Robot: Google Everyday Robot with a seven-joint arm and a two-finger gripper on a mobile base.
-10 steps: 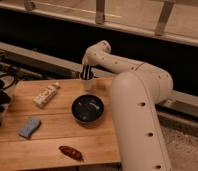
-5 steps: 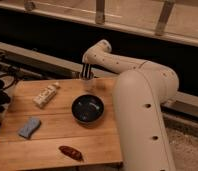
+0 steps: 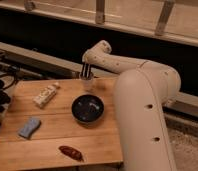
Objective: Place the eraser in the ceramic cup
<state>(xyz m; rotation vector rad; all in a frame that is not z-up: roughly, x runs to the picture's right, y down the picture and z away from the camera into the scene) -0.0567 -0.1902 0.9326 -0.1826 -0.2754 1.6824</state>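
Observation:
The ceramic cup [image 3: 87, 81], small and pale, stands at the far edge of the wooden table [image 3: 99, 142], just behind the dark bowl. My gripper [image 3: 85, 74] points down at a slant over the cup, with its tip at the cup's rim. The white arm reaches to it from the right. The eraser is hidden: I see none at the gripper's tip or inside the cup.
A wide dark bowl [image 3: 87, 108] sits mid-table in front of the cup. A cream packet-like bar [image 3: 46, 95] lies at the left, a blue-grey pad [image 3: 29, 127] nearer the front left, and a reddish-brown item [image 3: 71, 152] by the front edge. The arm's white body [image 3: 144, 125] covers the table's right side.
The gripper has risen slightly. The things on the table have stayed where they were.

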